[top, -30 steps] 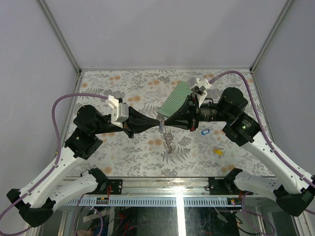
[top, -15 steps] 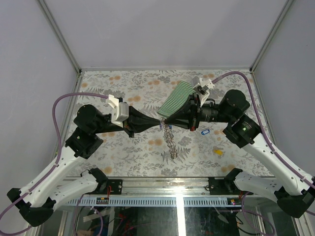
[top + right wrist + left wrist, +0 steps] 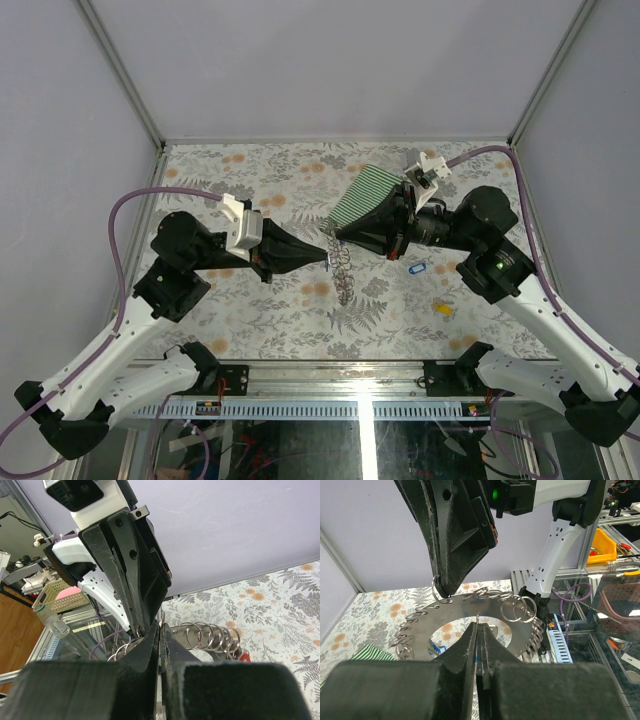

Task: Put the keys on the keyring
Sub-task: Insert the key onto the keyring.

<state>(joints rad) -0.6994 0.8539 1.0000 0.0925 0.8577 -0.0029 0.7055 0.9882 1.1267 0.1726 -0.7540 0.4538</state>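
Striped cloth (image 3: 360, 192) on floral table (image 3: 230, 312)

The flat table (image 3: 230, 300) bears grey leaves and orange blossoms; the striped cloth (image 3: 360, 195) is green-and-white, the metal coil keyring (image 3: 343, 276) silvery.

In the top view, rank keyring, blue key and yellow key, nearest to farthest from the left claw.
1. Keyring, hanging at the left claw.
2. Blue key, lying to the right.
3. Yellow key, farther right, toward the near edge.
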